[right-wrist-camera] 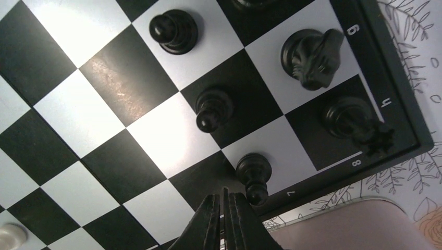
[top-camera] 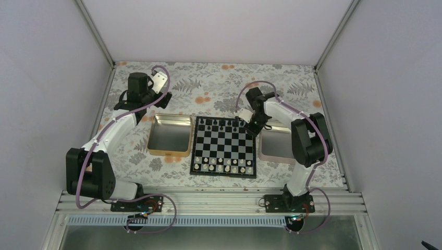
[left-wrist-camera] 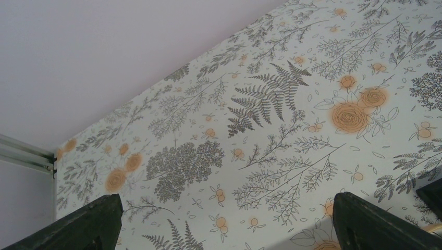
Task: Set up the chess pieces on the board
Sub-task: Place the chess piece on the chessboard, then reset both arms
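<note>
The chess pieces point(top-camera: 221, 124) in black stand in the two far rows of the board point(top-camera: 224, 147), while the pale pieces point(top-camera: 224, 165) fill the two near rows. The board lies in the middle of the counter point(top-camera: 219, 83), between a gold tray point(top-camera: 168, 135) on the left and a pinkish tray point(top-camera: 275, 147) on the right; whether any piece remains in them I cannot tell.

At the far right corner of the board hangs the right gripper point(right-wrist-camera: 225, 221), its fingers pressed together with nothing visible between them. Its tips are just beside a black pawn point(right-wrist-camera: 253, 172), which seems to stand off-centre, near the line between a pale square and a dark one. Behind it are a second pawn point(right-wrist-camera: 212, 108), a knight point(right-wrist-camera: 311, 56) and a rook point(right-wrist-camera: 354, 120).

I judge that the step in hand is the black pawn row at this corner. The next move calls for care: either to nudge this pawn gently to the middle of its square, or to rise straight up without knocking it.

Farther away, at the far left, the left gripper point(left-wrist-camera: 224, 229) hovers over bare counter, its fingers spread and holding nothing
</note>
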